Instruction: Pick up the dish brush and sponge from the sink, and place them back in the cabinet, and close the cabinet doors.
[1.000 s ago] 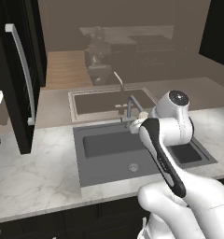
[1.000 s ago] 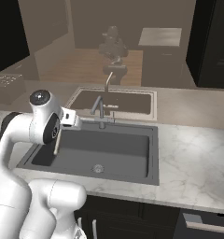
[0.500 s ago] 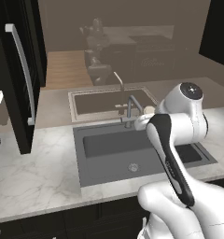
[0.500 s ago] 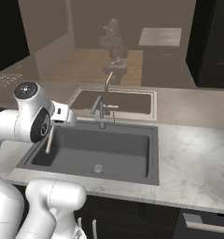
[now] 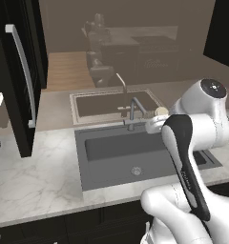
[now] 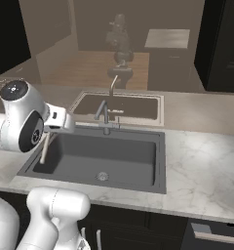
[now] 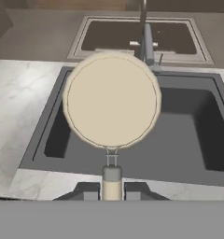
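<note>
1. The hand is closed on the dish brush: its two dark fingertips press the thin pale handle from both sides at the bottom of the hand view.
2. In that view the brush's round cream-white head stands above the fingertips, in the air over the sink, and hides part of the basin behind it.
3. In the left base view the cream head of the brush shows just beside the white wrist, above the right part of the sink and near the grey faucet.
4. In the right base view the pale handle hangs down from the wrist over the left end of the sink.
5. The sink is a dark grey basin with a round metal drain, set into the marble table.
6. At the left of the left base view a tall black cabinet door with a long silver bar handle stands swung out over the table.
</note>
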### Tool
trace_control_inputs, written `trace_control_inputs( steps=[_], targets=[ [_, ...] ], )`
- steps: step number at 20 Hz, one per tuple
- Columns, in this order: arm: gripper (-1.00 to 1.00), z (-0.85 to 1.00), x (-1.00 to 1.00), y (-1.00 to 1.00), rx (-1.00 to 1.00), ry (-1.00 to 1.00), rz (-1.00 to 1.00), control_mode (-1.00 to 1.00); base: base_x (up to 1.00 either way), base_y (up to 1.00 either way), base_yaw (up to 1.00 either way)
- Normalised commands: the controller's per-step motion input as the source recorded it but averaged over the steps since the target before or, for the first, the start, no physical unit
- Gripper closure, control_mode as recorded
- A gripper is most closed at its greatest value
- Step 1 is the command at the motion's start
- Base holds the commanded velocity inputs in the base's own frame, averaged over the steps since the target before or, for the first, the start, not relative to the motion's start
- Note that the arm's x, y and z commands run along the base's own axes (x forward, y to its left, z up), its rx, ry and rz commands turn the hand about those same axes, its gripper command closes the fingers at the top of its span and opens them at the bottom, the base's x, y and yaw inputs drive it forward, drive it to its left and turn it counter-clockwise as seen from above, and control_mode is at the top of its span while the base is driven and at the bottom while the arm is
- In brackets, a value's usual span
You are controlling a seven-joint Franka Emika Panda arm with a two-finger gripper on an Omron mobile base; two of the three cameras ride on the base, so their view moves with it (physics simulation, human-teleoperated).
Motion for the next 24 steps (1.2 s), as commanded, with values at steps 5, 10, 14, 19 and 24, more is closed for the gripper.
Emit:
trace_control_inputs(
  steps=[5, 10, 14, 19, 24],
  targets=[
    [1.0, 0.16, -0.43, -0.11, 0.0, 0.0, 0.0, -1.0, 0.0, 0.0, 0.0],
    [1.0, 0.05, -0.48, -0.03, 0.0, 0.0, 0.0, -1.0, 0.0, 0.0, 0.0],
    [1.0, 0.0, -0.48, 0.0, 0.0, 0.0, 0.0, -1.0, 0.0, 0.0, 0.0],
    [1.0, 0.0, -0.27, 0.0, 0.0, 0.0, 0.0, 1.0, -0.17, 0.0, 0.0],
    [1.0, 0.0, 0.0, 0.0, 0.0, 0.0, 0.0, 1.0, -0.42, 0.04, -0.01]
  ],
)
